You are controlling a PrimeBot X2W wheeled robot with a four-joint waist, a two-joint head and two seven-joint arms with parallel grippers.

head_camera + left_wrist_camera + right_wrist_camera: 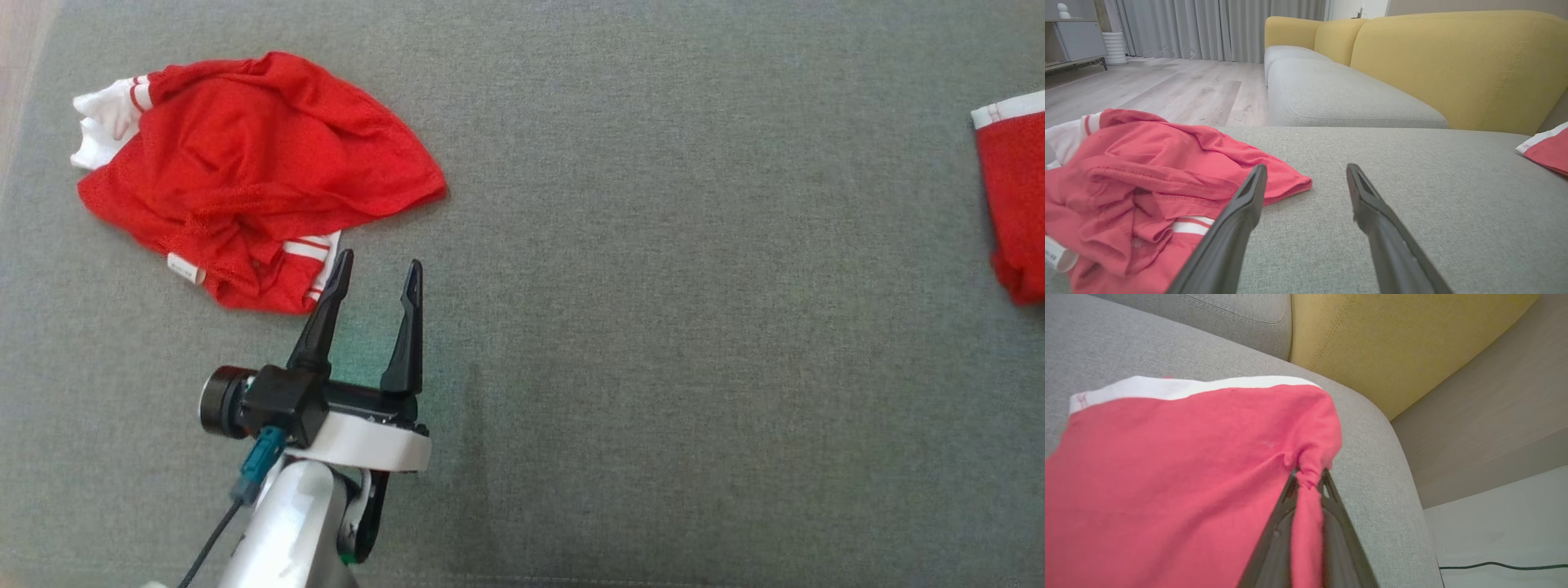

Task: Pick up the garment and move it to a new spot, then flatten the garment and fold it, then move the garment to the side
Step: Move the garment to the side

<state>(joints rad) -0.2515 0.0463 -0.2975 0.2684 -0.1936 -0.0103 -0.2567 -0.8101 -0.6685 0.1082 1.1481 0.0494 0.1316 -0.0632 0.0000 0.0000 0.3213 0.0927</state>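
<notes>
Right wrist view: my right gripper pinches a fold of the red garment, left gripper splayed empty, so I'd lift slowly.

Garment: red knit cloth, matt, white hem band; crumpled garment: red mesh cloth; sofa seat: grey woven fabric, coarse, matt; backrest: yellow cloth, stitched; left gripper fingers: dark, matt, probably plastic; forearm shell: pale, glossy; floor: wood-grain planks, low sheen.
</notes>
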